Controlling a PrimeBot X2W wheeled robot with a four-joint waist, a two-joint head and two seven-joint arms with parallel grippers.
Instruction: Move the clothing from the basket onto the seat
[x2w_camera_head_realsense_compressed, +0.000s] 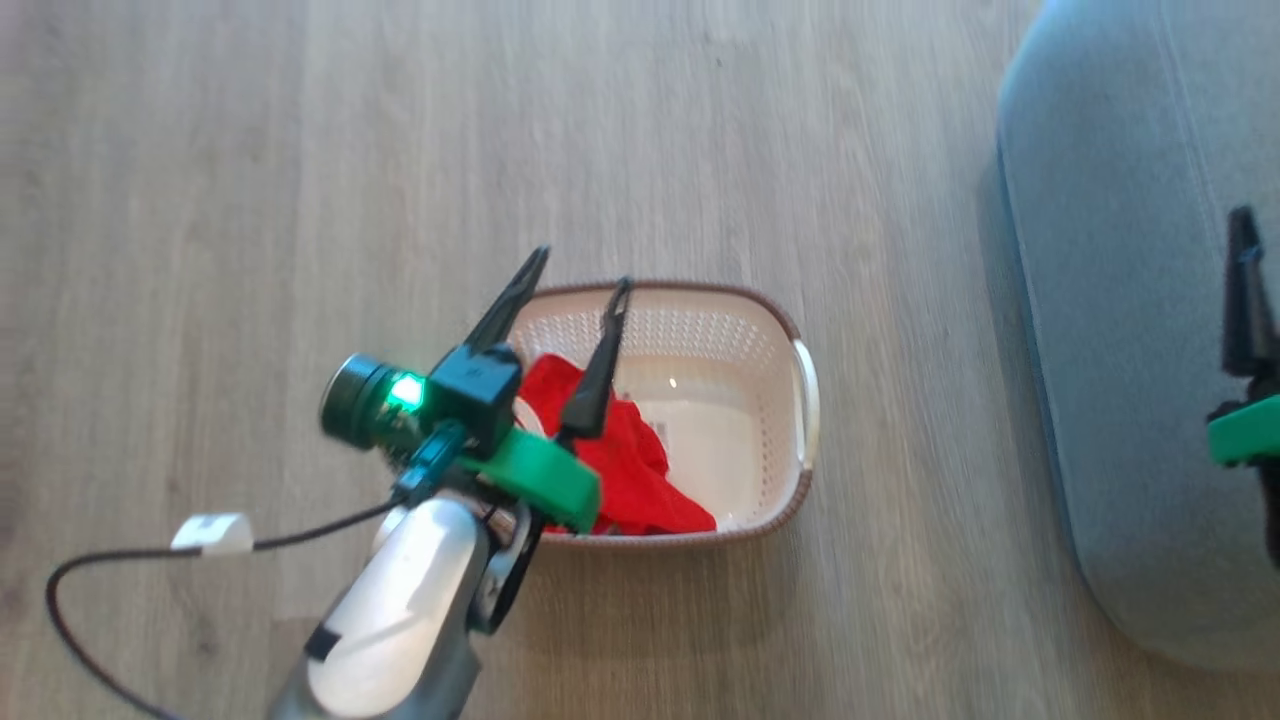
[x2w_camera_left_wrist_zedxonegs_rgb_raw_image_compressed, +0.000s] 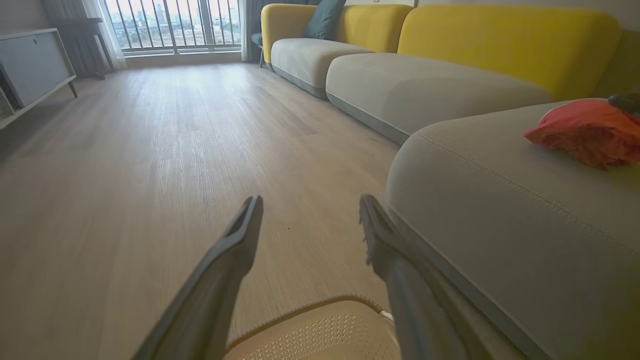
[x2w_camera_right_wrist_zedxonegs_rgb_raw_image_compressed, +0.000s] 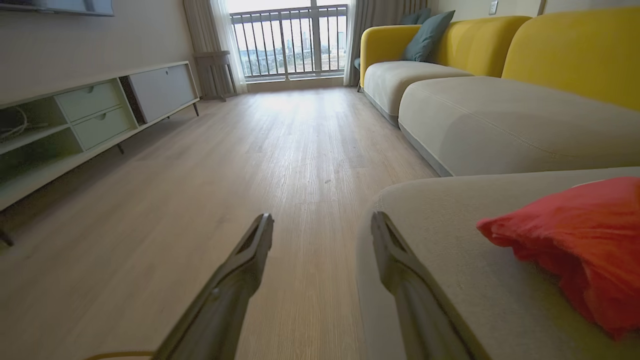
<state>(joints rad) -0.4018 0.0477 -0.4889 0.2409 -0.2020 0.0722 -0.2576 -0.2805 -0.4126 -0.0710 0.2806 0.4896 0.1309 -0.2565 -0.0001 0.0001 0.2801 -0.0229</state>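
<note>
The cream basket stands on the wood floor. Red clothing lies heaped in its left half, and the pale floor of the right half is bare. My left gripper hangs open over the basket's left end, with nothing between its fingers. The basket's rim shows just below them in the left wrist view. Another red garment lies on the grey seat. My right gripper stands open and empty at the seat's edge, left of that garment. One of its dark fingers shows over the seat.
A black cable with a white tag trails on the floor left of my left arm. Further sofa seats with yellow backs run along the right. A low cabinet lines the left wall, with open wood floor between.
</note>
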